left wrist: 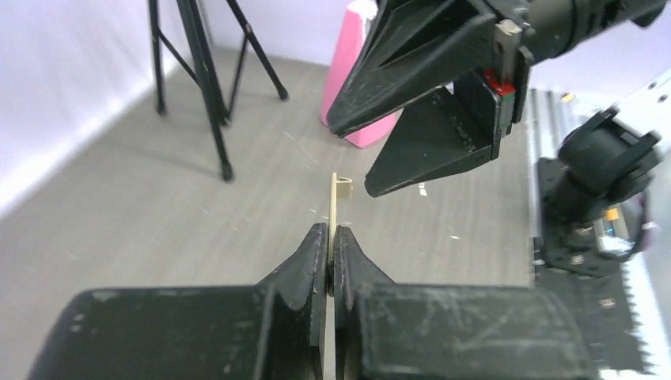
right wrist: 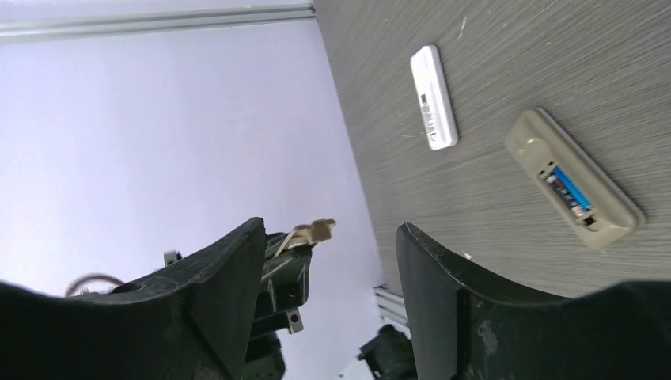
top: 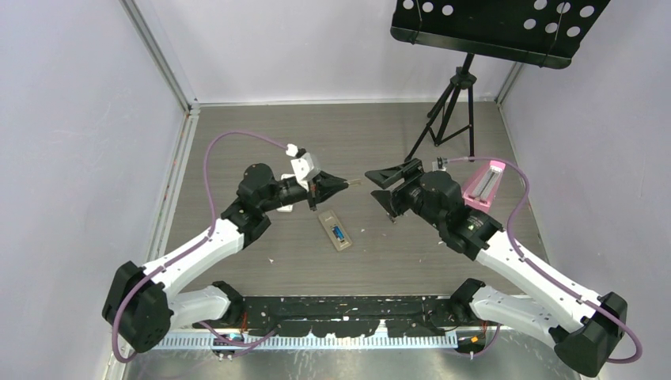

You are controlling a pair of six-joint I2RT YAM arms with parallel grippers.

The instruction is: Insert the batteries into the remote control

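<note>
I judge the loading itself to be nearly done and the closing step in hand. The remote control lies flat on the table between the two arms, open side up. In its recess I see a bluish battery seated, though I cannot tell from here whether a second one sits beside it.

The left claw is clamped on a thin beige strip with a small catch at its tip. I take this strip to be the battery cover. It is held on edge in the air, above the table and apart from the remote.

The right claw faces it with its fingers wide apart, close to the strip's tip but not touching.

Next I either hand the cover across or bring it down over the recess. Either way it has to lie flat and line up with the recess lengthwise.
</note>
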